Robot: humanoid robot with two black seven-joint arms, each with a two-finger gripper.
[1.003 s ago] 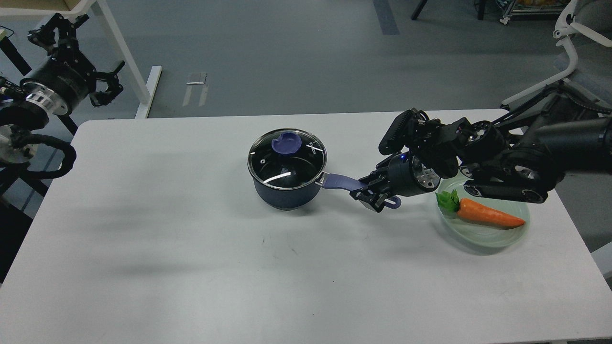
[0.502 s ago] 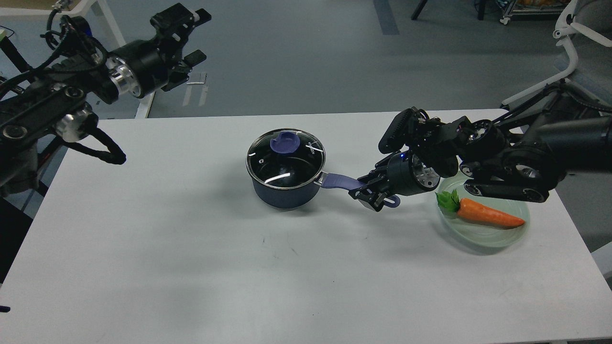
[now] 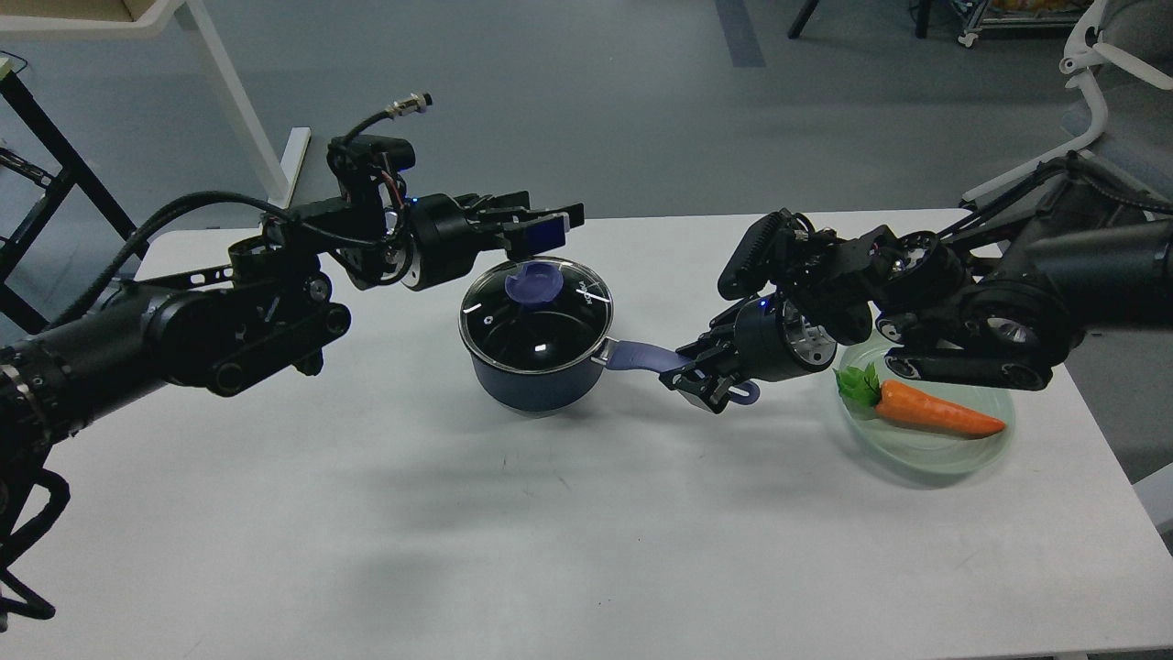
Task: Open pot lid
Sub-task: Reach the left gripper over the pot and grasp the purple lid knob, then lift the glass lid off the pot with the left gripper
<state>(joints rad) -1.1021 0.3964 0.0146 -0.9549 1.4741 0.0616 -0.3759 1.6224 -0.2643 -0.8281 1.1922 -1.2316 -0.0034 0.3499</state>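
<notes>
Your right gripper [image 3: 701,376] has its fingers clamped around the far end of the blue handle [image 3: 641,355] of the pot, low over the bench. The handle runs from those fingers leftward to the wall of the small dark blue saucepan [image 3: 531,380], which stands on the white bench [image 3: 367,513] near its middle.

Your left gripper [image 3: 541,225] reaches in from the left and hovers just above the back rim of the saucepan. Its fingers [image 3: 513,215] point to the right, lie level with the bench, and stand a little apart with nothing between them. They are near the lid's knob but not touching it.

The round glass lid with a metal rim [image 3: 536,312] sits flat on the saucepan, closed. Its blue knob [image 3: 530,281] rises from the back half of the lid, just below and in front of your left fingers.

Behind your right gripper, the black right arm [image 3: 962,302] stretches off to the right edge. Partly under that arm lies a pale green translucent plate [image 3: 926,454] on the bench, well apart from the saucepan. On the plate rests an orange toy carrot with green leaves [image 3: 926,412], its tip pointing right.

The black left arm [image 3: 183,330] comes in from the left edge, above the bench.
</notes>
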